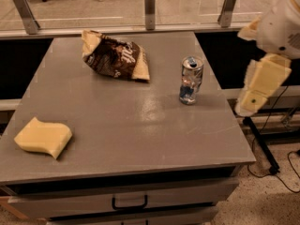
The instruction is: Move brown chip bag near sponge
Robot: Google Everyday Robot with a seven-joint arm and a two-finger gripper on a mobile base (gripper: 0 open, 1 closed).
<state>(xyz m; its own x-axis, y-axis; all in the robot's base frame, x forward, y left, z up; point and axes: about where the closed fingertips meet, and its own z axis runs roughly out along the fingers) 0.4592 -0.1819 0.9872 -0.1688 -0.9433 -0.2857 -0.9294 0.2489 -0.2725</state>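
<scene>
The brown chip bag (116, 56) lies crumpled at the back of the grey table (131, 125), a little left of centre, its pale ends pointing up-left and down-right. The sponge (43, 137), a pale yellow wavy foam block, lies near the table's front left corner, far from the bag. My gripper (260, 86) hangs off the table's right edge, right of the can and well away from both the bag and the sponge. It holds nothing that I can see.
A silver-blue drink can (191, 81) stands upright on the right side of the table, between my gripper and the bag. A glass rail with metal posts (149, 6) runs behind the table. A drawer handle (129, 203) shows below the front edge.
</scene>
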